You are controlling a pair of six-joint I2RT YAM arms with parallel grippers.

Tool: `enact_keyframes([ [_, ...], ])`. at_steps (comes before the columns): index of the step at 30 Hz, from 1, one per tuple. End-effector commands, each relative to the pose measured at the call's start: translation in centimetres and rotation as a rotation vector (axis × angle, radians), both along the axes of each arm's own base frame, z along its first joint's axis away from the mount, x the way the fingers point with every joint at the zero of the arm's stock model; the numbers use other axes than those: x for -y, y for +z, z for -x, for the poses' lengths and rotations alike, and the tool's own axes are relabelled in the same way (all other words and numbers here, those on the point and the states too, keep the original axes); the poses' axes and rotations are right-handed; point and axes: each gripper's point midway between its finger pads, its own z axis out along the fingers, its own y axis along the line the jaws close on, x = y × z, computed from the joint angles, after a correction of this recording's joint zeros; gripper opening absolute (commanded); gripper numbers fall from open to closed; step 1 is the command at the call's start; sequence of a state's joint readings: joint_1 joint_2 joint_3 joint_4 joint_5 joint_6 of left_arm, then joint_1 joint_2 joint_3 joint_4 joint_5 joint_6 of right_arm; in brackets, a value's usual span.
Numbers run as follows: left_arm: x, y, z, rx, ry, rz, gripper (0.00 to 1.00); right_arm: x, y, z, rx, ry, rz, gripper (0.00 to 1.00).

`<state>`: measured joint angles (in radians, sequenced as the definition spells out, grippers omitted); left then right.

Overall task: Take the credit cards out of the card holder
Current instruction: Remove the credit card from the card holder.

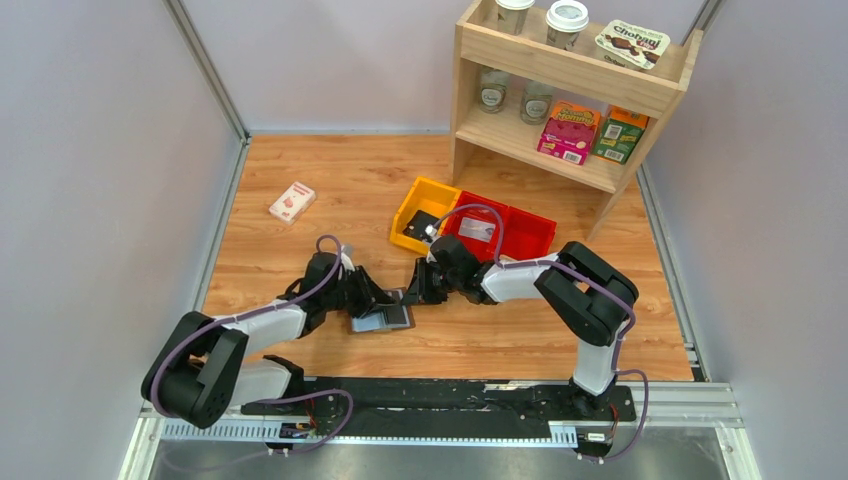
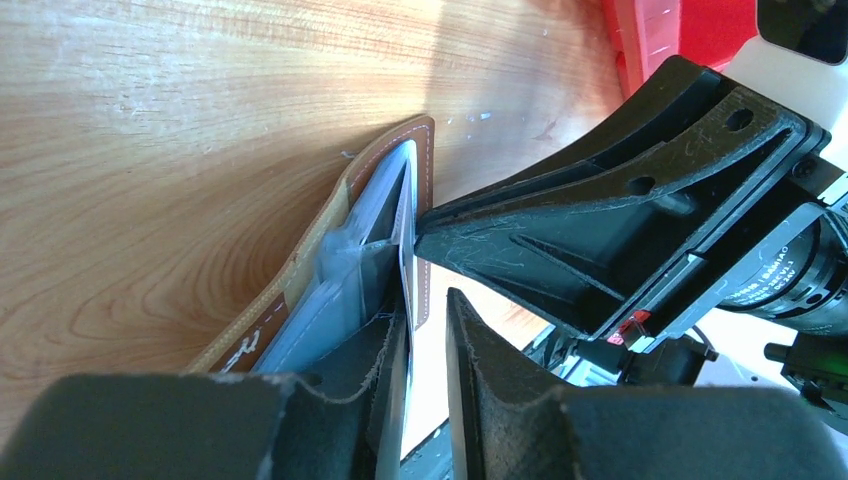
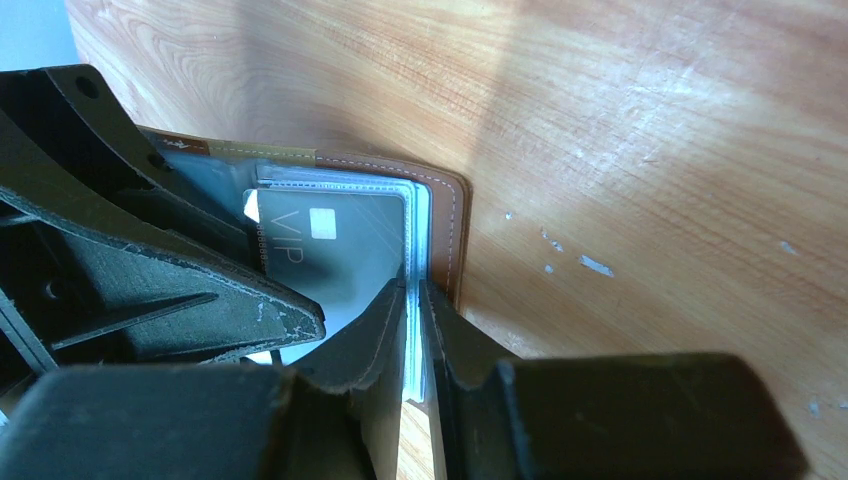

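Top external: card holder (image 1: 383, 320) lies open and flat on the table (image 1: 300, 180), in front of the arm bases and under the two grippers. Its long axis runs left–right in this view. Both grippers meet near its right side, each with fingertips at the holder.

Right wrist: right gripper (image 3: 412, 285) has its fingers drawn nearly together on a thin pale edge of the clear sleeve (image 3: 412, 205), just inside the brown border. It reads as a pinch on the holder's inner panel, not on a card. One dark card (image 3: 330, 250) marked "VIP" sits fully inside that sleeve, just beside the fingers on the side toward the left gripper (image 3: 200, 290). That gripper's near finger lies over the panel's other side.

Left wrist: left gripper (image 2: 425, 310) has a narrow gap between its fingers, with the pale edge of a clear sleeve running into it. I cannot tell whether it is clamped or only straddling. The tip of the right gripper (image 2: 430, 232) touches the same sleeve from the opposite side.

Judgement: the "VIP" card is not out yet. The right arm is nearer the card, but its grip is on the sleeve wall. The next move likely depends on which sleeve edge is open, which these views do not show — the card's long edge faces the right fingers, so the pull probably runs along the holder's long axis.
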<state>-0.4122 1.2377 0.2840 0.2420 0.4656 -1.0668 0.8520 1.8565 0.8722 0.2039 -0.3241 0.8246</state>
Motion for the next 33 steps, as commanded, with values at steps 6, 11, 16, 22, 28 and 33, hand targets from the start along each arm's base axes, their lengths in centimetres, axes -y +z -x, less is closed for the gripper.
enact_keyframes([
  [6,0.1,2.9,-0.7,0.091,-0.004,0.005,0.22,4.5,-7.0,2.8,-0.115,-0.017,0.272,0.18],
  [11,-0.4,3.2,-0.5,0.088,0.013,0.001,0.22,5.7,-7.8,2.9,-0.127,-0.029,0.347,0.16],
  [16,-1.2,2.6,0.0,0.052,0.026,-0.042,0.22,6.3,-8.2,3.0,-0.124,-0.039,0.375,0.15],
  [22,-2.5,0.9,0.8,-0.002,0.053,-0.095,0.22,6.2,-8.1,2.8,-0.12,-0.042,0.368,0.16],
  [28,-2.9,1.0,0.9,0.005,0.08,-0.06,0.21,6.1,-8.1,2.9,-0.122,-0.041,0.362,0.16],
  [33,-2.8,2.0,0.4,0.051,0.087,-0.028,0.21,6.0,-8.2,2.9,-0.123,-0.039,0.358,0.16],
])
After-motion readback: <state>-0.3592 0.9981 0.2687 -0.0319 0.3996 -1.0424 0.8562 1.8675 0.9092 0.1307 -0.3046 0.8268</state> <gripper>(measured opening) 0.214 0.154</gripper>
